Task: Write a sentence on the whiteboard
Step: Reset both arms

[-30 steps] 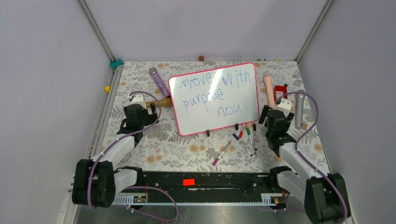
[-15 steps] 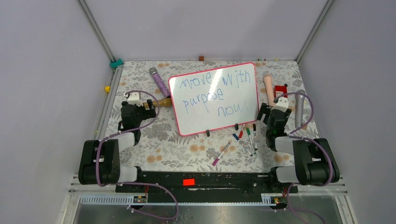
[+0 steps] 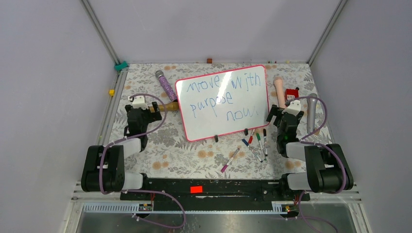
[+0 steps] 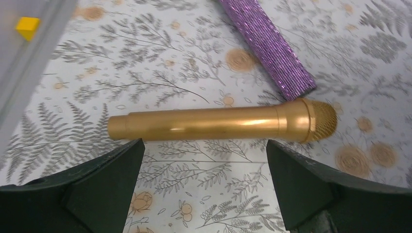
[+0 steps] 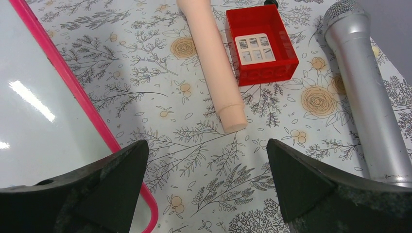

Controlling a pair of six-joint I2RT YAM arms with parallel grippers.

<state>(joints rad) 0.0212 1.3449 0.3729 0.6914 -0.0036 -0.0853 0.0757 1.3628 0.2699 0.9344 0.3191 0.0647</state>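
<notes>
Jaws of the left gripper (image 4: 204,145) and right gripper (image 5: 206,143) are both spread, pinching nothing. Between them, toward the far edge of the counter (image 3: 170,150), the whiteboard (image 3: 209,125) carries the sentence (image 3: 218,99) "move with purpose now" in 3 blue rows. Near the right edge, a red box (image 5: 261,46) holds 1 white gridded piece.

arms (image 3: 104,167) black, white | cables (image 3: 324,116) purple | tool fingers (image 4: 102,189) black, wedge-shaped
</notes>
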